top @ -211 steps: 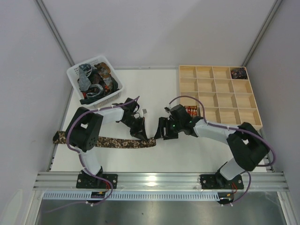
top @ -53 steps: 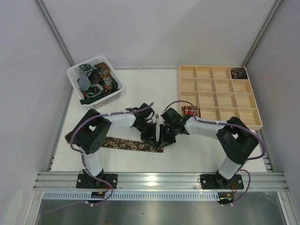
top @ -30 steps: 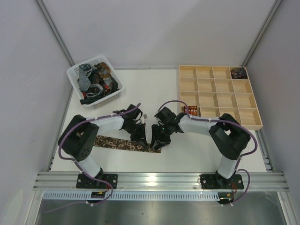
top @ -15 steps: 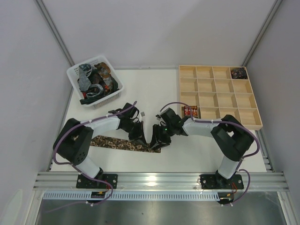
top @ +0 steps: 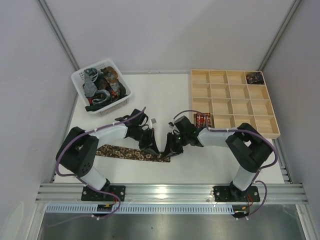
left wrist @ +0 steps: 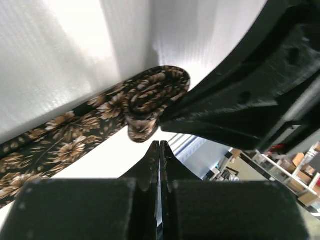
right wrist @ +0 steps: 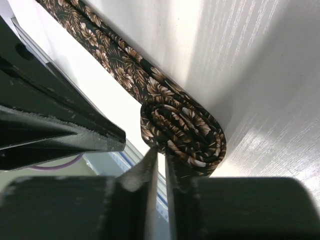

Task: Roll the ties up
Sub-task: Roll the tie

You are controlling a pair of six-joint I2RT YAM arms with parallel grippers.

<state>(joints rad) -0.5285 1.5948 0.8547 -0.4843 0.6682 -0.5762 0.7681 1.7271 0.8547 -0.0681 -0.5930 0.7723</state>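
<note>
1. Top external view: white table (top: 165,95), with both arms reaching in to meet at its near middle.
2. Brown floral tie (top: 125,152): dark ground with a tan flower print. It lies flat along the near part of the table, running left to right. Its right end is wound into a coiled end (right wrist: 182,132) of a few turns, which sits between the two grippers. The rest trails off to the left, unrolled.
3. Left gripper (left wrist: 160,150): jaws pressed fully together with nothing between them. The tips are just beside the coiled end's edge; contact looks likely, though the view is too close to be sure.
4. Right gripper (right wrist: 160,162): jaws drawn to a narrow slit, with the tips at the rim of the coiled end, opposite the left gripper. Whether they pinch a fold of cloth cannot be told.
5. White basket (top: 80,76): far left of the table, holding a heap of loose ties (top: 102,89) in grey, red and dark patterns.
6. Wooden tray (top: 240,132): far right of the table, a grid of square compartments.
   - Red rolled tie (top: 202,118): in the near-left corner compartment.
   - Dark rolled tie (top: 255,77): in the far-right corner compartment.
</note>
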